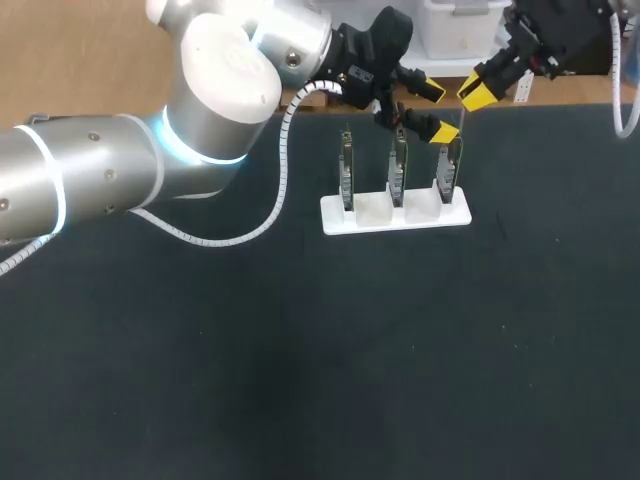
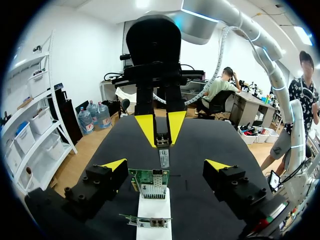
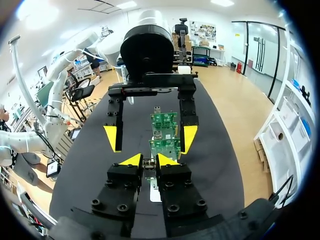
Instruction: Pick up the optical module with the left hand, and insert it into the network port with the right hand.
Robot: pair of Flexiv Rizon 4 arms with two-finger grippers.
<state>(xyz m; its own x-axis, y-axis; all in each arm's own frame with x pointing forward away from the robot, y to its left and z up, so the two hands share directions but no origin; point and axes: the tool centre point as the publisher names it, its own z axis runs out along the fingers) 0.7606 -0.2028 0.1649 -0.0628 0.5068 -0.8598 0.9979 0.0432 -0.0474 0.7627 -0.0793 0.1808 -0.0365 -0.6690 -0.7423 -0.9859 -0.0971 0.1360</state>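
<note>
The optical module (image 2: 164, 156), a thin silver bar, hangs from my right gripper (image 3: 149, 160), which is shut on it just above the rightmost card. Three green network cards (image 1: 398, 165) stand upright in a white holder (image 1: 395, 213) at the table's far middle. My left gripper (image 1: 440, 111) hovers open over the same cards, its yellow fingertips (image 2: 114, 164) spread wide to either side of the module and touching nothing. In the right wrist view the left gripper's fingertips (image 3: 111, 138) flank the cards (image 3: 165, 146) ahead. The port itself is too small to make out.
The dark table mat (image 1: 300, 360) stretches from the holder to the near edge. My left arm (image 1: 120, 170) crosses the table's far left, trailing a white coiled cable (image 1: 270, 210). The two grippers stand close together over the holder.
</note>
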